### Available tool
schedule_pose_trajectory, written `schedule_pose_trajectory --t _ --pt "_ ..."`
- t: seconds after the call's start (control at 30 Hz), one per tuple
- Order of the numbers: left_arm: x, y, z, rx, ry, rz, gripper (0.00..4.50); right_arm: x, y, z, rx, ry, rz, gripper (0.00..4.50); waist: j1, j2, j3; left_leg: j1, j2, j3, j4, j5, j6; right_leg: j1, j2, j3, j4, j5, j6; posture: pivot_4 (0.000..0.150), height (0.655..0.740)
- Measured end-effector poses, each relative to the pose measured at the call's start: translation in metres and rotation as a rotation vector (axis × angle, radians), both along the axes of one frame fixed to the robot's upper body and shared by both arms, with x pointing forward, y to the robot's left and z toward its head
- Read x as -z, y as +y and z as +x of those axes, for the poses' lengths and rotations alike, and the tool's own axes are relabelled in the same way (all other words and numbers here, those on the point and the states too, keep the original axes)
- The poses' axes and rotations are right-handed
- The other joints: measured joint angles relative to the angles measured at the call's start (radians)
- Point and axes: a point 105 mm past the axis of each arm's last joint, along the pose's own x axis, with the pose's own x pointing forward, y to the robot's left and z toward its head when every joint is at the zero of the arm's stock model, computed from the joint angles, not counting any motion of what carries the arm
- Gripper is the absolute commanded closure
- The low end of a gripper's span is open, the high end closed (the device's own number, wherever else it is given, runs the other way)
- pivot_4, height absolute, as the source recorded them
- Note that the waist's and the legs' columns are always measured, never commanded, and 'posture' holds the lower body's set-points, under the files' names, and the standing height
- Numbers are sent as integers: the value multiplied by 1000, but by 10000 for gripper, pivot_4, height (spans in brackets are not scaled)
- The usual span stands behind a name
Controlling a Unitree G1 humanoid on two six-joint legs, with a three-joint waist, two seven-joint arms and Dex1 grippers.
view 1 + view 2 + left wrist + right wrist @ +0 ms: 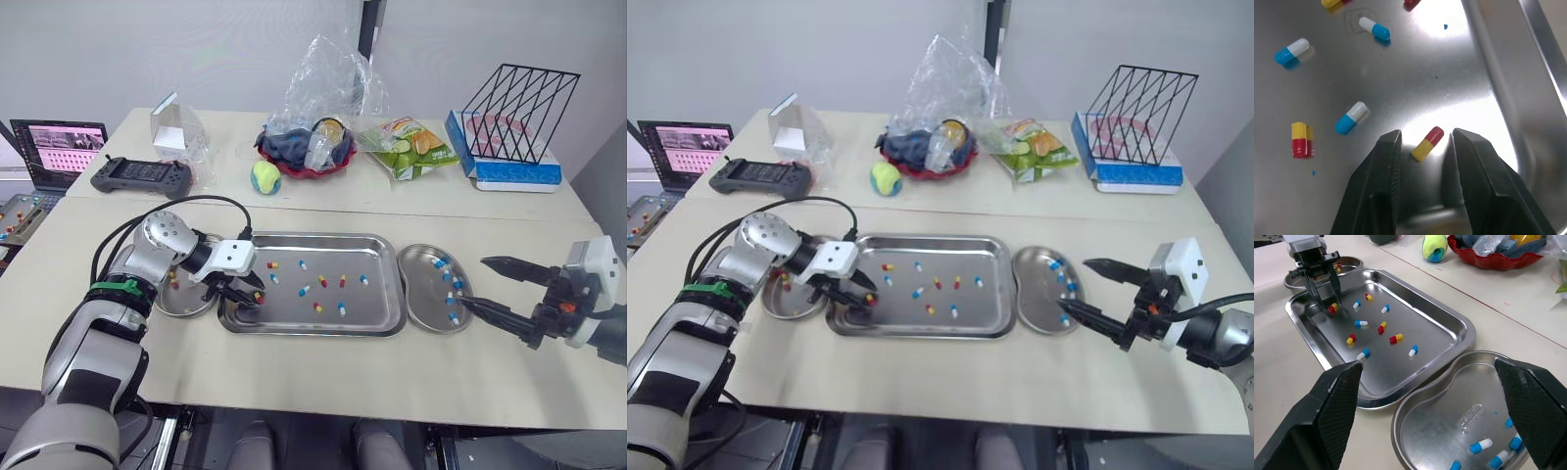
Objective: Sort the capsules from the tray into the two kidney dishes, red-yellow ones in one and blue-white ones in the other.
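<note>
Now the left gripper [1426,136], jaws apart, straddles 1 red-yellow capsule [1428,143] in the tray [383,324]; the right gripper [471,282] hangs open beside the kidney dish [415,258] holding blue-white capsules [442,262].

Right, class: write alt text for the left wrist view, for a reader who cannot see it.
The left gripper holds its two black fingers open either side of a red-and-yellow capsule lying on the shiny steel tray. Three blue-and-white capsules and a second red-and-yellow capsule lie scattered farther along the tray floor.
</note>
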Motion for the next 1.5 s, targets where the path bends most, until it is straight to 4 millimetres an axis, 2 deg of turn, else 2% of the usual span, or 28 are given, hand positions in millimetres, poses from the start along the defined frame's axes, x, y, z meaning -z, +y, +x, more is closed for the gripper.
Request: schedule_pose_trajectory --t 0.23,0.57,0.77,0.87,0.9,1.0,1.3,1.4,1.5 --pt "-1 0 3 75 -64 68 27720 0 0 1 4 -4 -8 0 5 0 0 1 0 0 1 -1 1 2 0 0 0 0 0 1500 7180" --pt "0 -14 6 95 -62 21 27720 1 0 4 25 -9 -9 0 9 0 0 0 -1 -2 7 -4 7 5 0 0 0 -1 2 1500 7180" --pt "0 -14 6 122 -80 40 27720 -2 -1 7 37 -27 -16 0 9 0 0 0 -1 -2 7 -4 7 5 0 -1 0 -1 2 1500 7180" --pt "-1 -12 7 132 -93 64 35432 -1 0 7 34 -24 -17 0 9 0 0 1 -1 -2 7 -4 7 5 0 -1 0 -1 2 1500 7180" --pt "-1 -11 7 130 -94 71 39453 0 0 7 33 -22 -17 0 9 0 0 1 -1 -2 7 -4 7 5 0 -1 0 -1 2 1500 7180" --pt "-1 -9 8 132 -104 85 44882 1 0 8 38 -19 -29 0 9 0 0 1 -1 -2 7 -4 7 6 0 -1 0 -1 2 1500 7180" --pt "-3 -13 10 101 -73 40 44882 2 2 13 33 -28 -33 0 10 0 0 0 -1 -2 8 -4 7 5 0 -1 0 -1 2 1500 7180" --pt "-17 -17 13 35 -47 -58 44882 2 5 17 15 -30 -30 0 7 0 0 0 -1 -2 8 -4 7 5 0 -1 0 -1 2 1500 7180" --pt "-42 -5 17 -59 -49 -129 44882 1 8 22 -1 -33 -22 0 -2 0 0 0 -1 -3 8 -4 7 4 1 -1 1 -1 2 1500 7180"
